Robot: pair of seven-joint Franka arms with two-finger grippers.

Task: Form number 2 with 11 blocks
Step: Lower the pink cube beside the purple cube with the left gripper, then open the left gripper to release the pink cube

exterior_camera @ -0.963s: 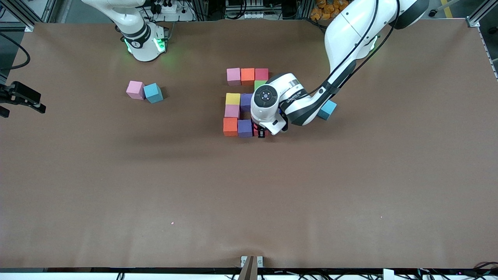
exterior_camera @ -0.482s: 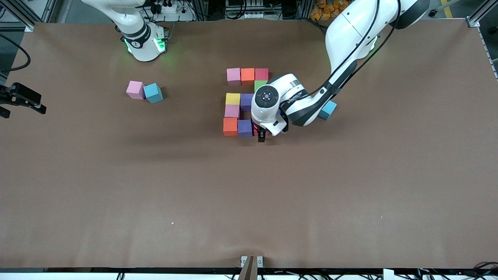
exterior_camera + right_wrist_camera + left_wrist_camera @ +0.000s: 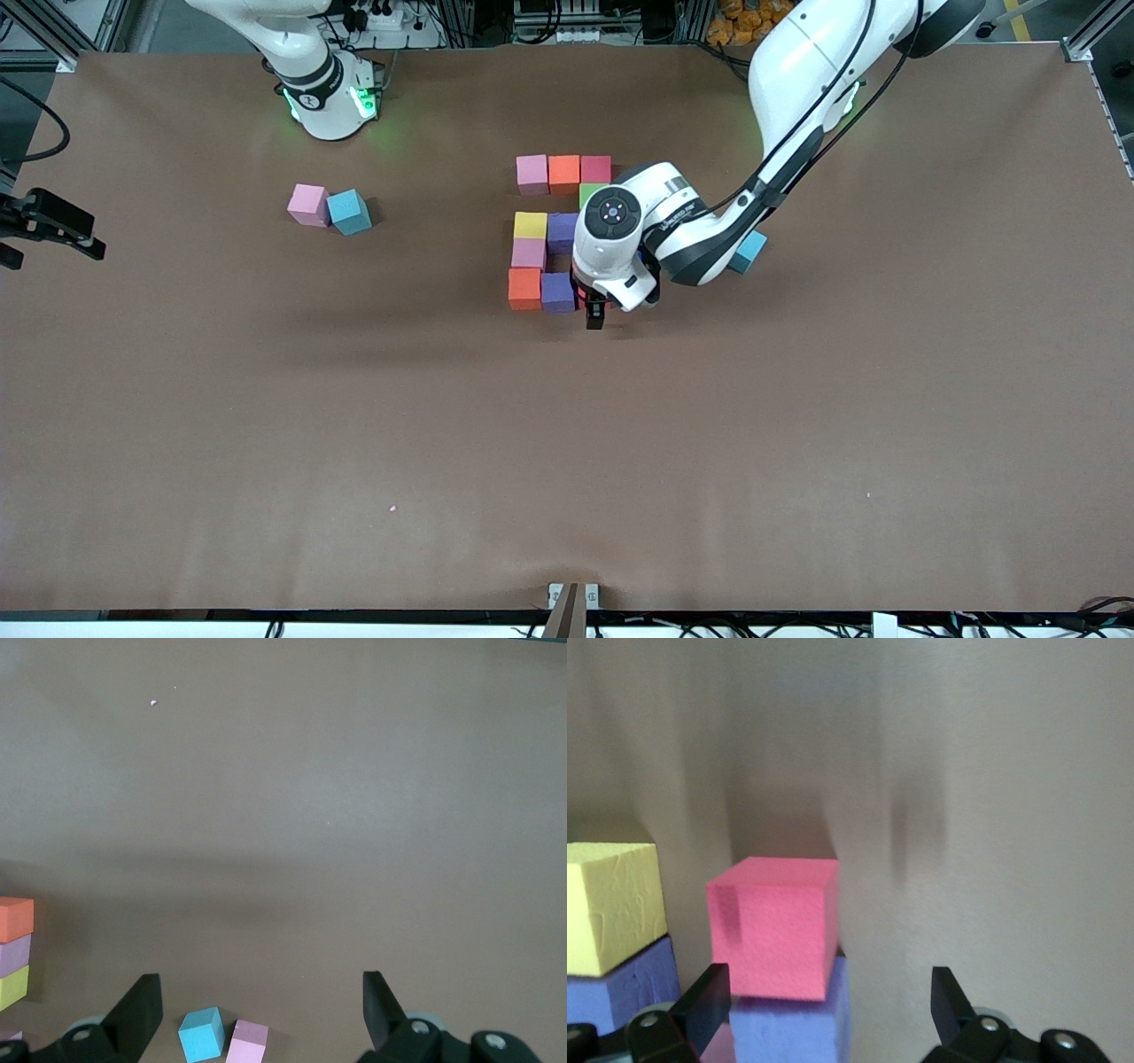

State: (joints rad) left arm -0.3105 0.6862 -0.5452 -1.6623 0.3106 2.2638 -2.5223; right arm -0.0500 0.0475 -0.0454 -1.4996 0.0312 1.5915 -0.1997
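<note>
Lifted slightly since a second ago, the left gripper (image 3: 595,312) now hangs over the crimson foam cube (image 3: 775,926) at the digit's nearest corner, fingers (image 3: 700,1005) spread wide, holding nothing. On the brown paper-covered table (image 3: 797,425), the blocky number 2 of coloured foam cubes (image 3: 542,235) sits mid-table, nearer the bases. Right gripper (image 3: 257,1019) waits high over the table's right-arm end, fingers wide. A spare pink foam cube (image 3: 307,204) touches a light-blue foam cube (image 3: 349,211).

Bare table (image 3: 567,443) nearer the camera; left arm (image 3: 700,235) over the block cluster (image 3: 549,230).
</note>
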